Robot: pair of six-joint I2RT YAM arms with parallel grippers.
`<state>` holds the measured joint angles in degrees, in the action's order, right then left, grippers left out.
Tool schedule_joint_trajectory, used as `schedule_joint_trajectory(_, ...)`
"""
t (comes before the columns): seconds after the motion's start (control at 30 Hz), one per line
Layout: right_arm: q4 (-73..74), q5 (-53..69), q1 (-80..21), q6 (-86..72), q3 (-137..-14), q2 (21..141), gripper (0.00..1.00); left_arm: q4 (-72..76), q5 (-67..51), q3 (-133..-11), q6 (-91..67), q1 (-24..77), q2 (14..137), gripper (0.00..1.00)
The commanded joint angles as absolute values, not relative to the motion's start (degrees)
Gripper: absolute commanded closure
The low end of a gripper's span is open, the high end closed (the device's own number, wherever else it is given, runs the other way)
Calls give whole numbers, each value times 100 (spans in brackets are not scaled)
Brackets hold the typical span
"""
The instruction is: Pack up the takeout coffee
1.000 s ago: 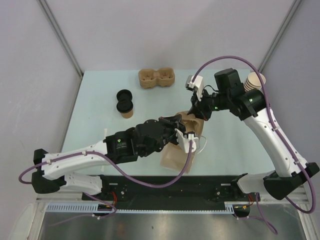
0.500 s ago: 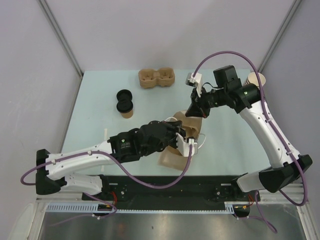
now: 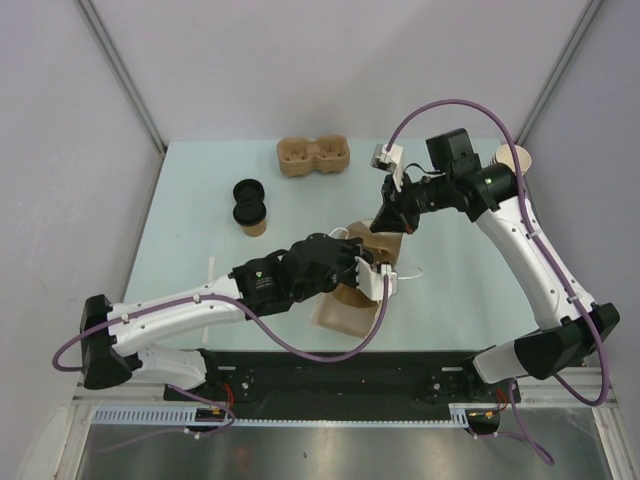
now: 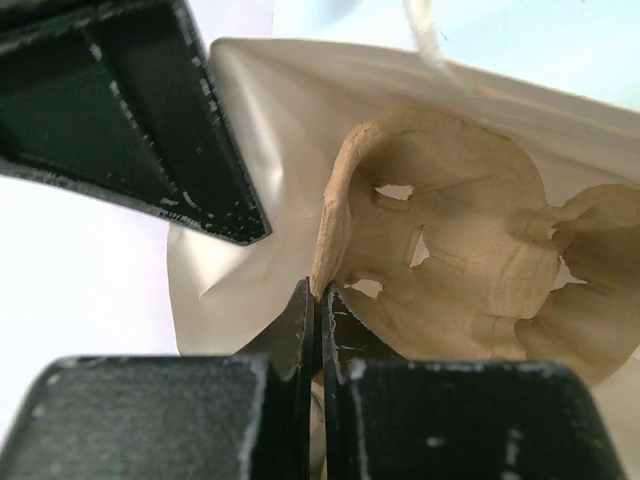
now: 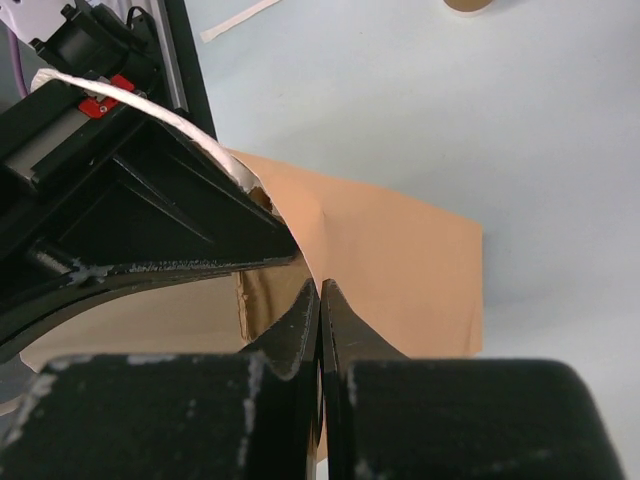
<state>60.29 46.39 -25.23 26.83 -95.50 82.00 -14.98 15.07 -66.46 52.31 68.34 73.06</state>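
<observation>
The takeout coffee, a small tan cup (image 3: 254, 224) topped by a black lid (image 3: 248, 211), stands at the table's left with a second black lid (image 3: 247, 189) behind it, away from both grippers. A brown paper bag (image 3: 338, 312) lies at the centre, its inside white (image 4: 262, 120). My left gripper (image 3: 372, 272) is shut on the rim of a brown pulp two-cup tray (image 4: 450, 260) and holds it inside the bag's mouth (image 4: 318, 290). My right gripper (image 3: 393, 222) is shut on the bag's upper edge (image 5: 400, 250) and holds it raised (image 5: 320, 288).
A second pulp tray (image 3: 313, 157) sits at the back centre. A tall stack of cups (image 3: 512, 160) stands at the back right behind the right arm. A thin white stick (image 3: 211, 272) lies at the front left, and it also shows in the right wrist view (image 5: 238, 18).
The right gripper has kept the bag's upper edge in place, holding the mouth open. The left gripper has pushed the pulp tray further down into the bag.
</observation>
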Motion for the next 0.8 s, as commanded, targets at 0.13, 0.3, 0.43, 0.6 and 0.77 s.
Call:
schedule_joint_trajectory(0.13,5959,5036,-2452,2733,-9729,8191,100,-1264,1275,-6451,4651,6689,7356,100)
schedule_joint_trajectory(0.3,5959,5080,-2452,2865,-9686,8174,100,-1310,1020,-6241,4544,6531,7365,100)
schedule_joint_trajectory(0.43,5977,5098,-2461,2962,-9703,8200,100,-1344,555,-6144,4675,6460,7234,100)
schedule_joint_trajectory(0.6,5977,5089,-2470,3015,-9738,8227,100,-1554,589,-6284,4755,6460,7312,100)
schedule_joint_trajectory(0.77,5959,5089,-2452,3041,-9791,8244,100,-2029,475,-6512,4606,6451,7558,97)
